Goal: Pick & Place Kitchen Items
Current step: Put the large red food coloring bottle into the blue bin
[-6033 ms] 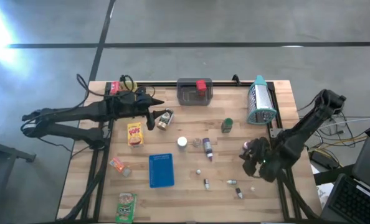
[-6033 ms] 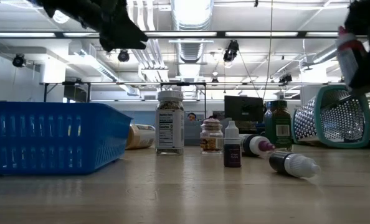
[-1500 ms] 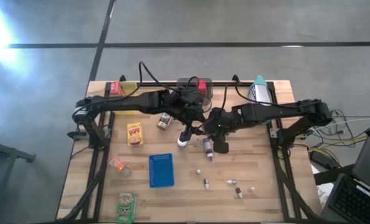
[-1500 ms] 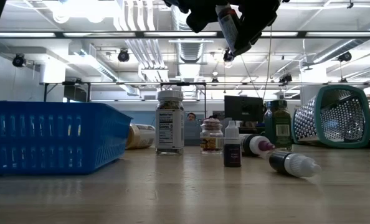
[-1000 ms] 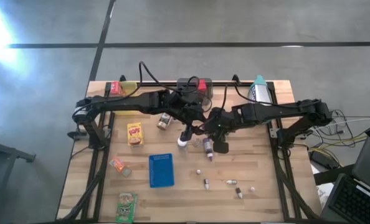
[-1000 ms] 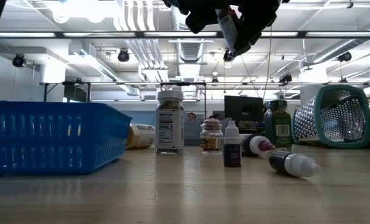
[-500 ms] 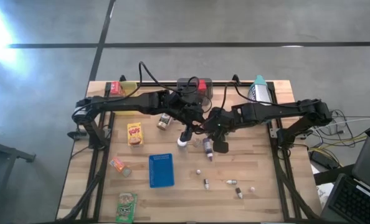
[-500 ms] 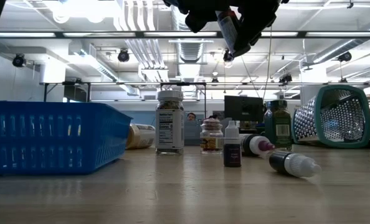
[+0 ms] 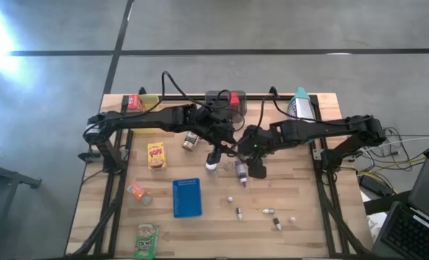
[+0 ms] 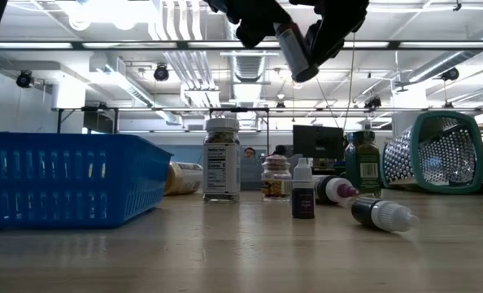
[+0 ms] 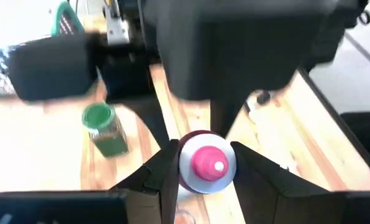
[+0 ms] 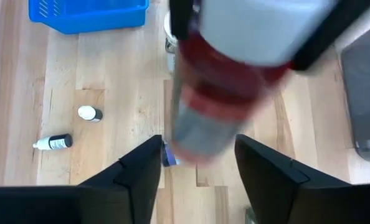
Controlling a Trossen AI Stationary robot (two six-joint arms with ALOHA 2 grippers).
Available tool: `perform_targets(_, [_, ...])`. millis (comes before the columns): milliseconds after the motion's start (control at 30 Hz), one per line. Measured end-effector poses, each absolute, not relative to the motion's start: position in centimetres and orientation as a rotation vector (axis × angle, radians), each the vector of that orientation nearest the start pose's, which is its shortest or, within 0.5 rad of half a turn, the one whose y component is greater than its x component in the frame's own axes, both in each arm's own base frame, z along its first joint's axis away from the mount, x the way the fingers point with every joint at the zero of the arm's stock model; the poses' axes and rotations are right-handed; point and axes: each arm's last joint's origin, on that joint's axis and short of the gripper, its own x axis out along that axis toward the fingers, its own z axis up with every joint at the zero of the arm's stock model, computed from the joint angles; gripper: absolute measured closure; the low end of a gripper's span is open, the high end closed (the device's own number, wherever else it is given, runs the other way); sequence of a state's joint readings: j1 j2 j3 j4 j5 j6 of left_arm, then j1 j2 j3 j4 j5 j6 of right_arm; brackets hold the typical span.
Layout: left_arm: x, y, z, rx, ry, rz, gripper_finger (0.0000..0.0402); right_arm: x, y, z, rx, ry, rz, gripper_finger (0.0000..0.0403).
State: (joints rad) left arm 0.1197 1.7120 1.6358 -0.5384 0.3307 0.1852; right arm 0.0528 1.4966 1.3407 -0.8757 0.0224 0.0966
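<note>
A small bottle (image 10: 294, 50) with a white cap, pink tip, red band and grey base hangs tilted in the air above the middle of the table, between both grippers. My left gripper (image 11: 205, 163) is shut on its cap end (image 11: 208, 165). My right gripper (image 12: 197, 144) is open; its fingers stand on either side of the base end (image 12: 197, 130), which shows blurred. In the high view the two grippers meet near the table's centre, left gripper (image 9: 226, 140) and right gripper (image 9: 239, 146). Other toy groceries stand or lie on the table below. My left gripper pinches the bottle's white cap end (image 12: 266, 25) between its two fingers, one on each side. The pink tip points back toward the left wrist. The bottle is lifted clear of the table and tilted, its base end (image 10: 304, 73) lowest.
On the table: blue tray (image 9: 187, 197), yellow packet (image 9: 156, 155), brown jar (image 9: 191, 139), green-lidded jar (image 11: 104, 127), white-capped jar (image 9: 211, 165), a lying bottle (image 9: 241, 173), several tiny bottles (image 9: 238, 213). Grey bin (image 9: 222, 112) and grater (image 9: 301, 119) sit at the far edge.
In the low view the bottle has shifted well toward the picture's centre and a little up, and has tipped further. Both arms have moved in to the table's centre.
</note>
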Motion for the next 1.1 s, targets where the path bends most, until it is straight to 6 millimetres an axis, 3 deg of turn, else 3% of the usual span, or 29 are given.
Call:
perform_targets(467, [34.6, 3.5, 36.8, 0.053, 0.713, -0.195, 0.0271, 27.7, 1.5, 30.7, 0.138, 1.095, -0.081, 0.0145])
perform_targets(700, [32.2, 3.4, 37.7, 0.023, 0.793, -0.118, 0.0271, 25.4, 1.3, 30.1, 0.204, 1.021, -0.128, 0.0168])
perform_targets(1100, [28.6, 2.0, 36.3, -0.062, 0.833, -0.08, 0.0271, 20.3, 0.7, 27.2, 0.293, 0.742, -0.249, 0.0217])
